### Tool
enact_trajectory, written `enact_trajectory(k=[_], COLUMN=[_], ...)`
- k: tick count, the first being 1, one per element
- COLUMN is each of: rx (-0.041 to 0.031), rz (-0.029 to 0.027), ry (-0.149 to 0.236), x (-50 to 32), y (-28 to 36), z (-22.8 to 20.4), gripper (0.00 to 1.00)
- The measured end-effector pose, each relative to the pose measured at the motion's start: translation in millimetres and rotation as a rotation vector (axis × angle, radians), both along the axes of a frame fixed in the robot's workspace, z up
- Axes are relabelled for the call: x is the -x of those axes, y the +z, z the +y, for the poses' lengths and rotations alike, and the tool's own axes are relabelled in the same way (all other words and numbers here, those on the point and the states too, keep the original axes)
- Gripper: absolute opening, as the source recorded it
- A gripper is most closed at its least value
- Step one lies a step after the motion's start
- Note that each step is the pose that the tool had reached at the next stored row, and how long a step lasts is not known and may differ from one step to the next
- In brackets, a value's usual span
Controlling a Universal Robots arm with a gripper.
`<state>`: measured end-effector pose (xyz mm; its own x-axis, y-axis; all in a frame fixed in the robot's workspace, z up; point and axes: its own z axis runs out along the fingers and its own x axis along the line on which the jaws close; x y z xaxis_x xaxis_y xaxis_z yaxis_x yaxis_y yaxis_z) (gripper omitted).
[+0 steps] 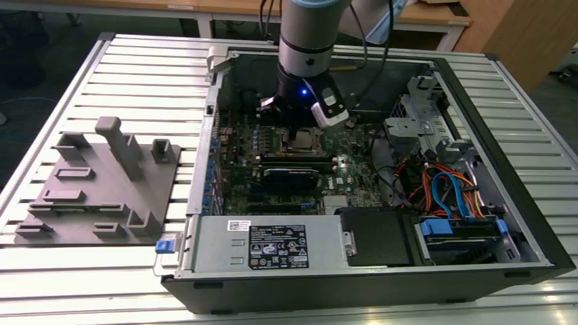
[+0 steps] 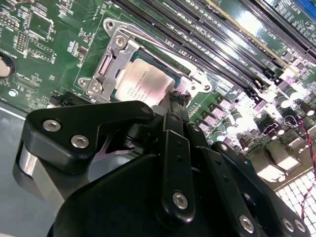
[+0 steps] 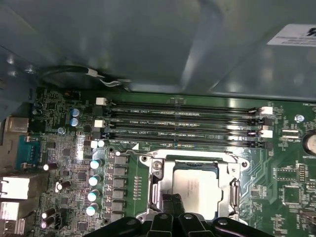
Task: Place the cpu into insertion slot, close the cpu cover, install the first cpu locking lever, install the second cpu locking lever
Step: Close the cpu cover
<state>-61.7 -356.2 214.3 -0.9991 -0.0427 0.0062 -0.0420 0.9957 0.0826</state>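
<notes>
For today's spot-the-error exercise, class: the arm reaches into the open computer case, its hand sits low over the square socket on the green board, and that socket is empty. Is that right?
Not quite. The insertion slot is not empty: the cpu lies in it, pale metal face up, as the first wrist view shows. The rest stands: the hand is low over it.

silvery-beige cpu (image 3: 196, 187), green circuit board (image 3: 291, 182)

We find the gripper (image 2: 174, 100) hanging just over the insertion slot (image 3: 195, 190), taking the room above it. Long black memory slots (image 3: 182, 123) run beside the insertion slot, the case wall (image 3: 148, 44) rising beyond them. Capacitors (image 3: 94, 180) stand on another side; opposite those, low green board (image 3: 269, 160) lies open.
</notes>
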Motion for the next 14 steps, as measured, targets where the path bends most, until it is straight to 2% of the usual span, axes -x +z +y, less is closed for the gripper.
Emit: enact_trajectory(k=[11,14], rx=[0.0,0.0], rz=[0.0095,0.0143], ry=[0.0,0.0], x=[1.0,1.1], y=[-10.2,-12.7], z=[0.0,0.0], gripper=[0.1,0.1])
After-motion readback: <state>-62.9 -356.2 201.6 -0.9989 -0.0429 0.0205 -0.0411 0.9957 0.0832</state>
